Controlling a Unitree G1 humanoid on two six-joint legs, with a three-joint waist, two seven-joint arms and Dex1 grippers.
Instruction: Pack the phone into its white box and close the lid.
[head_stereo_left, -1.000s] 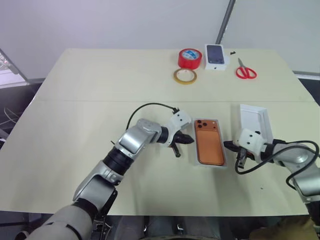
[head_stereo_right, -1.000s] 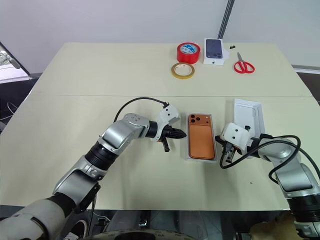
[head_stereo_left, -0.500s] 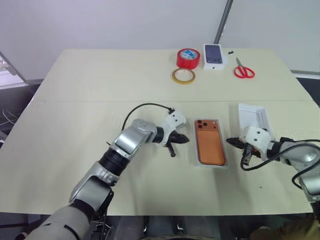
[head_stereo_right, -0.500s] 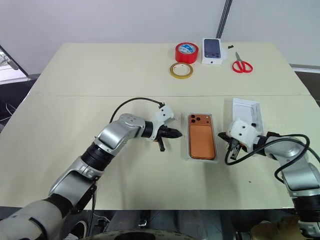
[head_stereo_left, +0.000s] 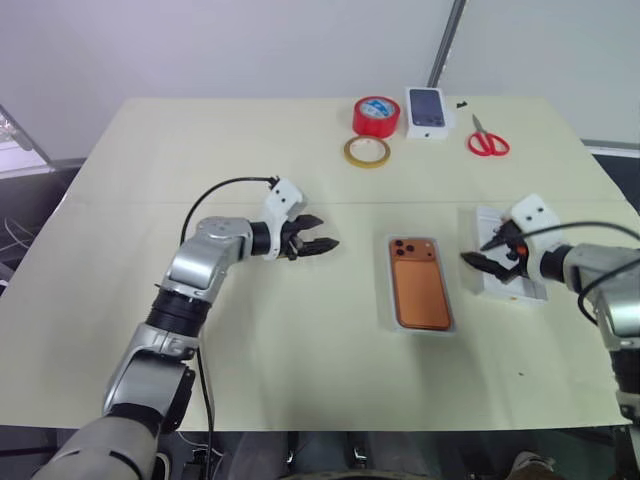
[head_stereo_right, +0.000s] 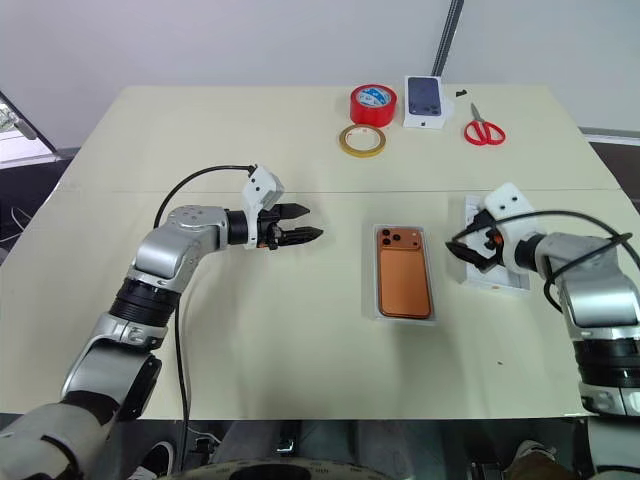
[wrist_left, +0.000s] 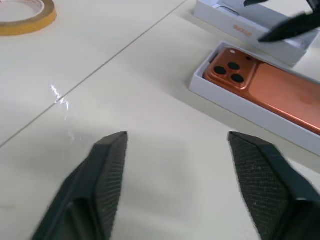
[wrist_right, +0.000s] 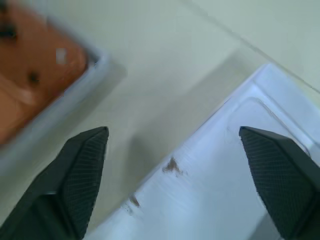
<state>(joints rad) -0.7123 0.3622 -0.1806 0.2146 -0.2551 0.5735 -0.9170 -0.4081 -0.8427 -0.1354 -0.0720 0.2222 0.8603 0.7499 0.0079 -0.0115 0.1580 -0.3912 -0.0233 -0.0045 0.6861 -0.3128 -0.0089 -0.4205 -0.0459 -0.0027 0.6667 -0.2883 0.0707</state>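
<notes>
Both grippers wide, empty: right gripper (head_stereo_right: 470, 246) over lid (head_stereo_right: 505, 281), phone (head_stereo_right: 403, 285) boxed beside; left gripper (head_stereo_right: 300, 235) farther; use right.

Right gripper (head_stereo_left: 487, 252) partly hides the lid (head_stereo_left: 503, 283)

Left arm reaches forward from lower left, elbow bent, forearm angled toward table centre; left gripper (head_stereo_left: 318, 243) points rightward, slightly below level, hovering above tabletop, both black fingers (wrist_left: 107, 172) spread apart, nothing between them. Right arm comes in from right edge, forearm turned inward; right gripper (head_stereo_left: 485, 252) aims leftward and down, fingers (wrist_right: 82, 167) splayed wide, empty. Black cable loops over each wrist; grippers well apart
</notes>
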